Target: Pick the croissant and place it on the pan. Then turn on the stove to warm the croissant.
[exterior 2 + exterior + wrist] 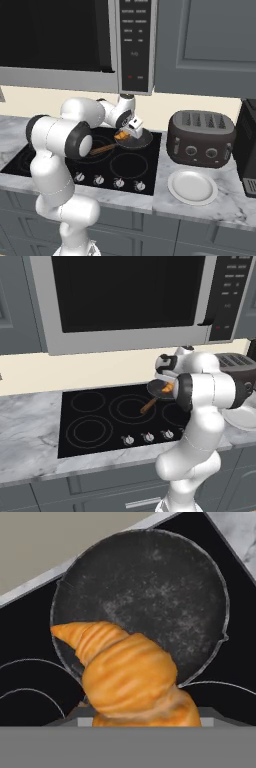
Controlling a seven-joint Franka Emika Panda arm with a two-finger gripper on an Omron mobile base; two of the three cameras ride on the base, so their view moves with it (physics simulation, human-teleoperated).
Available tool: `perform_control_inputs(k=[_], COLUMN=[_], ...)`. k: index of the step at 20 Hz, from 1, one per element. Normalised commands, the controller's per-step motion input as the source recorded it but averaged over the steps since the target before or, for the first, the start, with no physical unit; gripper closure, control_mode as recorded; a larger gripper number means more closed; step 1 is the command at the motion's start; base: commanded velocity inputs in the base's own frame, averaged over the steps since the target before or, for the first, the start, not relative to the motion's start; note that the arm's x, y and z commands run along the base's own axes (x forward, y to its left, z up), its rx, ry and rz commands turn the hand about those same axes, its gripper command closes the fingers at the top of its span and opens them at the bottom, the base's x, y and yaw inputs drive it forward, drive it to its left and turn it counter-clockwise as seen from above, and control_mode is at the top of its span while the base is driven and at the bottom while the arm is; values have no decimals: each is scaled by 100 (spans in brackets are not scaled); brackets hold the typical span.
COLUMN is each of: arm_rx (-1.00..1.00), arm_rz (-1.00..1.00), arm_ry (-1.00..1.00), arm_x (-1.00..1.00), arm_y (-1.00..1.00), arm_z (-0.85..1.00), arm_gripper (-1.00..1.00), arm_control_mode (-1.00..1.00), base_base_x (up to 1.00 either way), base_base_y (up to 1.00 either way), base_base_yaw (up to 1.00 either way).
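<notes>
While hovering over pan on stove, gripper clamped on croissant, held above pan's near rim; brown handle pointing toward knobs.

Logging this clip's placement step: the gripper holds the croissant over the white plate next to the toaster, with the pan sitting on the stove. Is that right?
Not quite. The gripper holds the croissant over the pan, not the white plate; the hand view shows the dark pan directly beyond the pastry. The plate lies bare on the counter in front of the toaster. The pan does sit on the stove.
</notes>
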Motion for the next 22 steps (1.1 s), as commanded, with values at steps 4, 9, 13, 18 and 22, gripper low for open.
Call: perform_control_inputs(k=[4, 9, 13, 18, 22], arm_rx=[0, 0, 0, 0, 0], arm_rz=[0, 0, 0, 0, 0], arm_ry=[2, 3, 4, 4, 5], arm_x=[24, 27, 24, 20, 20], arm_y=[-3, -4, -1, 0, -2], arm_z=[-20, -13, -15, -21, -21], arm_gripper=[100, 100, 100, 100, 100], arm_control_mode=[-100, -100, -100, -100, -100], base_base_x=[0, 0, 0, 0, 0], base_base_y=[0, 0, 0, 0, 0], base_base_yaw=[0, 0, 0, 0, 0])
